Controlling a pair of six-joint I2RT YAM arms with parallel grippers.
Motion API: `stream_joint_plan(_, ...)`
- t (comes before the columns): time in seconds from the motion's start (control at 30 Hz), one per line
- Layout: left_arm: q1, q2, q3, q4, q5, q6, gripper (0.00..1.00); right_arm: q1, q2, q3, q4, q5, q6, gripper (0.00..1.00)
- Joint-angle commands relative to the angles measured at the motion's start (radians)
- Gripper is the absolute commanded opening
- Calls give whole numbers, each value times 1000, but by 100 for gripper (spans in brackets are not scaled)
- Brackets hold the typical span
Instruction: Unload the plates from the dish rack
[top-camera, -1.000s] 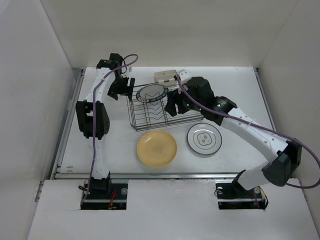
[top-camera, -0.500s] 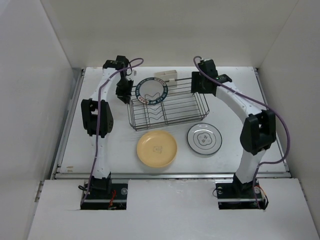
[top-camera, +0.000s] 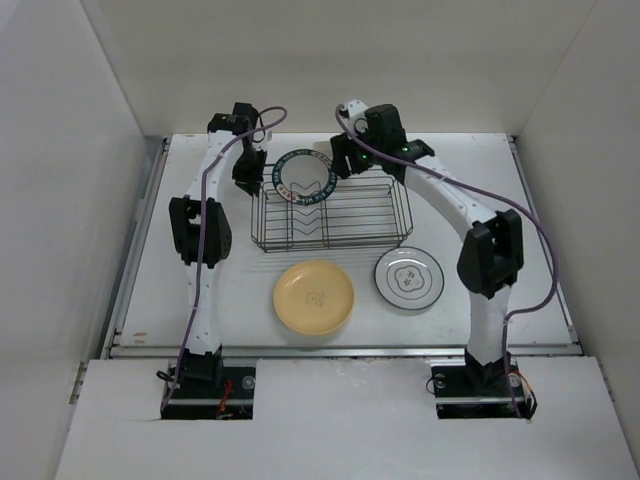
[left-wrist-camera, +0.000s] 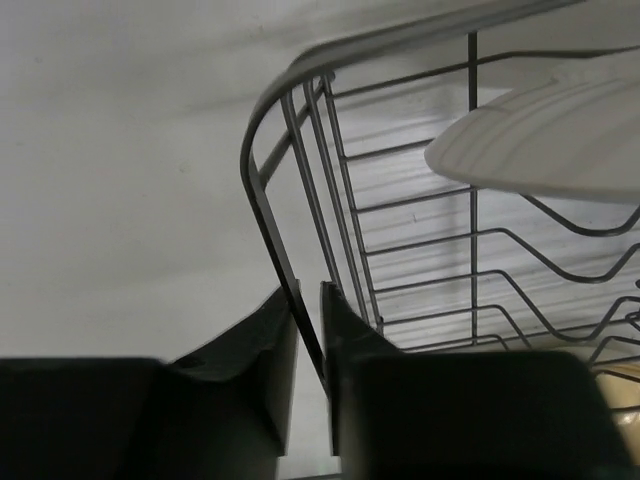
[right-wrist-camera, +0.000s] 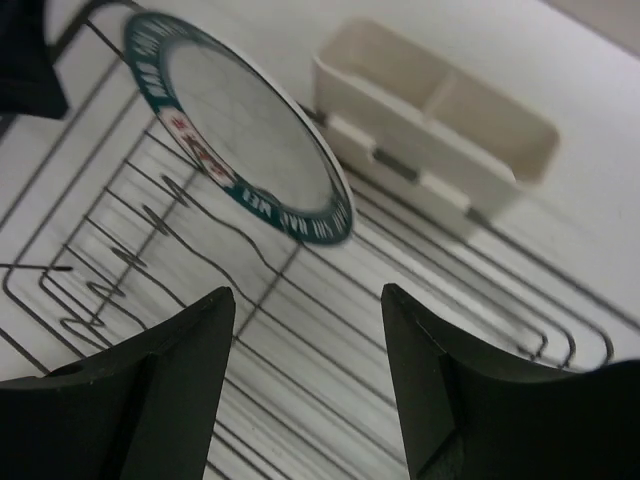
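Right gripper (right-wrist-camera: 305, 300): since half a second ago it has swung left along the far side of the dish rack (top-camera: 330, 215). It is now by the white holder (right-wrist-camera: 430, 130), fingers (right-wrist-camera: 180, 380) spread wide with nothing between them.
Left gripper (left-wrist-camera: 308, 300): has closed in the last second, and its jaws pinch the rack's left end wire.
Rack: dark wire basket with zigzag dividers, mid-table (top-camera: 240, 290). It has shifted slightly left and squared up.
Green-rimmed plate (top-camera: 303, 177): white face, dark green lettered band with a red mark. It stands tilted in the rack's far left corner.
Yellow plate (top-camera: 314, 297): lies flat just in front of the rack, with a small centre mark.
Dark-rimmed white plate (top-camera: 409, 276): lies flat, just right of the yellow one.
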Motion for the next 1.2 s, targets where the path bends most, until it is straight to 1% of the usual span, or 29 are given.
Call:
stream_joint_plan(0.0, 0, 16, 28, 120, -17, 28, 17, 29, 102, 174, 83, -128, -67, 66)
stream_joint_plan(0.03, 0, 16, 28, 120, -17, 28, 20, 29, 169, 212, 83, -128, -67, 66)
stream_joint_plan(0.07, 0, 16, 19, 120, -17, 28, 21, 40, 203, 250, 83, -128, -67, 66)
stream_joint_plan(0.1, 0, 16, 19, 120, -26, 28, 23, 40, 237, 288, 83, -128, -67, 64)
stream_joint_plan(0.13, 0, 7, 19, 120, -26, 28, 26, 40, 300, 362, 83, -109, -58, 61)
stream_joint_plan(0.17, 0, 7, 19, 120, -26, 28, 27, 49, 329, 396, 70, -98, -58, 61)
stream_joint_plan(0.23, 0, -2, 10, 120, -17, 28, 27, 49, 369, 462, 70, -89, -47, 54)
stream_joint_plan(0.27, 0, -2, -3, 120, -5, 28, 26, 49, 380, 471, 70, -89, -38, 51)
stream_joint_plan(0.33, 0, -2, -16, 120, -5, 28, 22, 49, 380, 471, 90, -122, -38, 39)
stream_joint_plan(0.4, 0, -2, -39, 120, 4, 28, 16, 59, 380, 471, 102, -132, -28, 23)
stream_joint_plan(0.43, 0, -2, -55, 120, 5, 28, 10, 59, 365, 471, 102, -132, -28, 13)
stream_joint_plan(0.5, 0, -2, -55, 109, 5, 19, 2, 59, 322, 424, 130, -132, -28, 7)
stream_joint_plan(0.53, 0, -2, -64, 109, 14, 19, 0, 59, 302, 402, 145, -132, -28, 0)
stream_joint_plan(0.63, 0, 8, -64, 100, 25, 10, 0, 59, 227, 332, 216, -69, -28, 0)
stream_joint_plan(0.77, 0, 8, -64, 100, 25, -12, 0, 59, 182, 321, 280, 0, -28, 0)
stream_joint_plan(0.9, 0, 8, -64, 100, 15, -49, 0, 59, 154, 310, 380, 141, -28, 0)
stream_joint_plan(0.93, 0, 8, -64, 100, 6, -65, 0, 59, 142, 310, 411, 213, -28, 0)
stream_joint_plan(0.97, 0, 8, -64, 111, 6, -78, 0, 59, 142, 310, 420, 247, -28, 0)
stream_joint_plan(1.07, 14, 8, -64, 135, 15, -148, 0, 59, 93, 322, 408, 347, 1, 0)
stream_joint_plan(1.13, 25, 8, -73, 151, 26, -200, 0, 59, 55, 322, 373, 356, 94, 0)
stream_joint_plan(1.17, 49, 8, -73, 161, 38, -217, 0, 33, 34, 322, 306, 337, 143, 0)
